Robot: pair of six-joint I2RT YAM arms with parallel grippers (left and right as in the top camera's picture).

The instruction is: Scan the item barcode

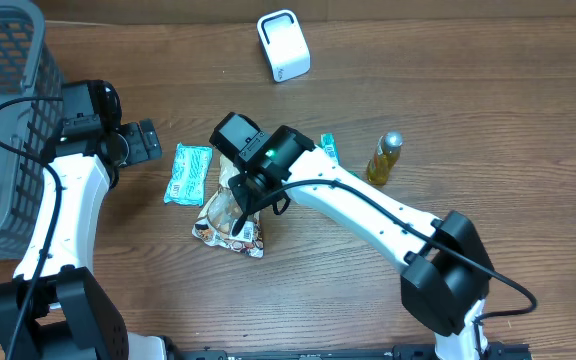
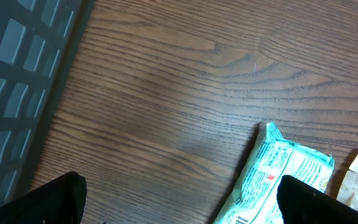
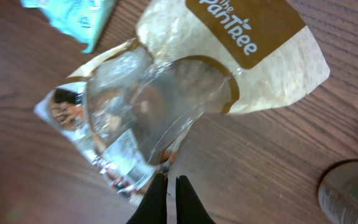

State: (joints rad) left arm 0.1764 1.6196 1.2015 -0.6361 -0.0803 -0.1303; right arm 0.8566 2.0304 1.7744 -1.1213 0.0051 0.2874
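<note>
A snack bag [image 1: 230, 215] with a tan label and a clear window lies at the table's middle. My right gripper [image 1: 240, 218] is down over it. In the right wrist view the two fingers [image 3: 171, 182] are pressed together above the bag's [image 3: 229, 62] clear lower edge and hold nothing. A white box-shaped scanner [image 1: 283, 45] stands at the back. My left gripper [image 1: 146, 140] hovers open at the left, nothing between its fingers [image 2: 179, 205]; a teal packet [image 2: 278, 174] lies under its right finger.
A grey basket [image 1: 3, 120] fills the left edge, and its wall [image 2: 17, 74] shows in the left wrist view. The teal packet [image 1: 188, 173] lies left of the bag. A second teal packet [image 1: 328, 150] and a small yellow bottle [image 1: 385, 158] sit to the right.
</note>
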